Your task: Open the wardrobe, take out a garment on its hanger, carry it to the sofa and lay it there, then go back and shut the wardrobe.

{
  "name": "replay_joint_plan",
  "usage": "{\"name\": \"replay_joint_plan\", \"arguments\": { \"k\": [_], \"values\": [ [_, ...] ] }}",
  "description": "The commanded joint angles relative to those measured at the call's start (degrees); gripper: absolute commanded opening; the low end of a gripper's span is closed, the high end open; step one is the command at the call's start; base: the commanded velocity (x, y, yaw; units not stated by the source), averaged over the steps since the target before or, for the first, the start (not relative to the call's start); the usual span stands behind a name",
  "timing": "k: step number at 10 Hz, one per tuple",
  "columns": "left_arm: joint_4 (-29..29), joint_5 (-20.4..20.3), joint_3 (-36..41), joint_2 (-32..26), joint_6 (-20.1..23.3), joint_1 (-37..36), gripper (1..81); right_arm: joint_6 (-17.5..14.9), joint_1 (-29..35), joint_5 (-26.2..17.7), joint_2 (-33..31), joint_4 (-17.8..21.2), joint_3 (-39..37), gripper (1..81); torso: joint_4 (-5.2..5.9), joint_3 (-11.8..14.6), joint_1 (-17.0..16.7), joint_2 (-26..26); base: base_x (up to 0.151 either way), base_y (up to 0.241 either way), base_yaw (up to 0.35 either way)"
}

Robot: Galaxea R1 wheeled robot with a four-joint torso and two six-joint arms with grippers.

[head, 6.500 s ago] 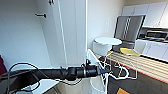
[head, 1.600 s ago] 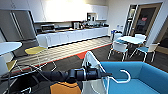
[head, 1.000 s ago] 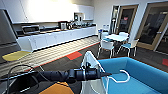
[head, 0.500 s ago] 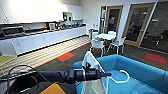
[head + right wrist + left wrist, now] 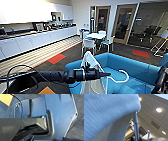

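1. Left claw (image 5: 106, 74) is clamped on the hanger (image 5: 120, 77), T-shirt (image 5: 90, 61) draped over it (mostly smooth).
2. They hang right above the blue sofa (image 5: 135, 66).
3. Right claw: can't tell.

No lettering, label, brand or number can be read anywhere. A pale strip on the glass wall (image 5: 139, 19) beside the wooden doors may be a sign, but it is too blurred to read.
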Motion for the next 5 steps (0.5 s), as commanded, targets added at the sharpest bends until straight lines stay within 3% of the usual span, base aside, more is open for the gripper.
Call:
{"name": "replay_joint_plan", "arguments": {
  "k": [1,5],
  "values": [
    [1.8,-1.8,2.4,0.1,1.2,-8.6,1.0,-0.2,1.6,-2.8,0.6,-0.2,0.7,81.1,0.00,0.0,0.0,0.0,0.000,0.000,-0.283],
    [1.8,-1.8,2.4,0.0,1.2,-8.6,1.0,-0.2,1.6,-2.8,0.6,-0.2,0.7,81.1,0.00,0.0,0.0,0.0,0.000,0.000,-0.283]
  ]
}}
